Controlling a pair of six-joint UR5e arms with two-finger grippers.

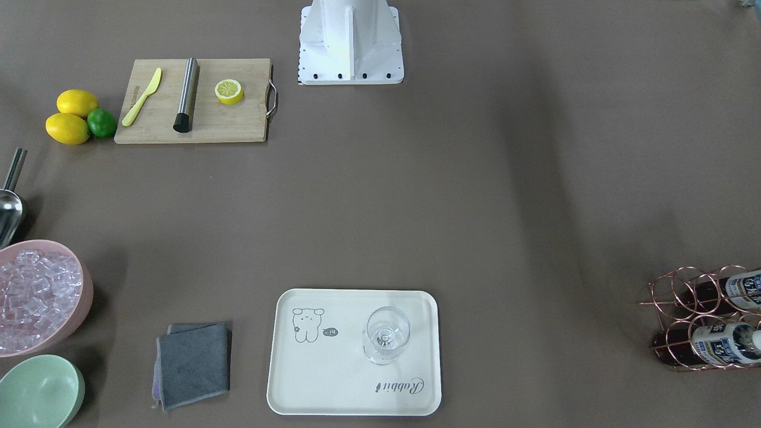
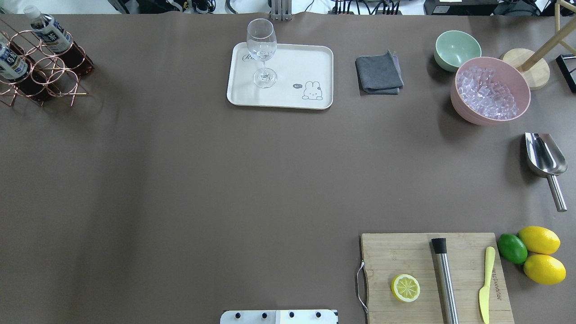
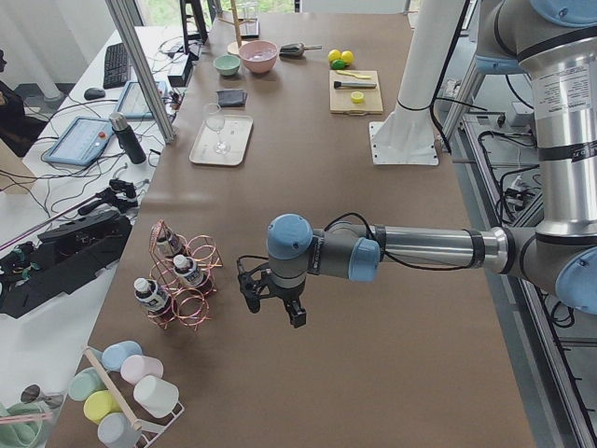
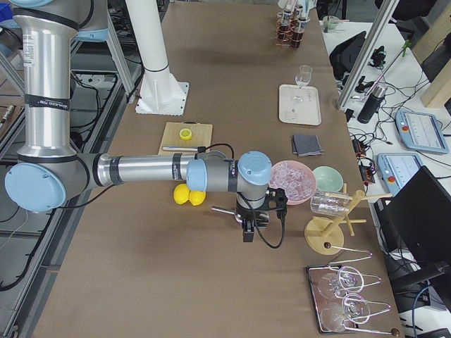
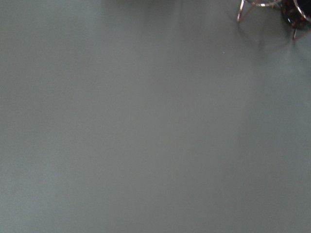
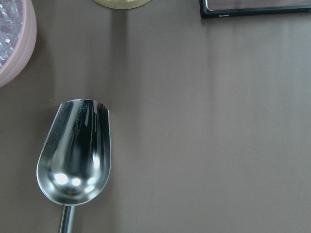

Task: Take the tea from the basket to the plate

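Note:
The copper wire basket stands at the far left corner of the table and holds three tea bottles with white caps; it also shows in the front view. The cream plate lies at the far middle with a wine glass standing on it. My left gripper hovers above bare table just beside the basket; it is open. My right gripper hovers over the steel scoop; it is open too. The basket's feet show in the left wrist view.
A pink bowl of ice, a mint bowl and a grey cloth sit to the right of the plate. A cutting board with a lemon half, muddler and knife lies near right, next to two lemons and a lime.

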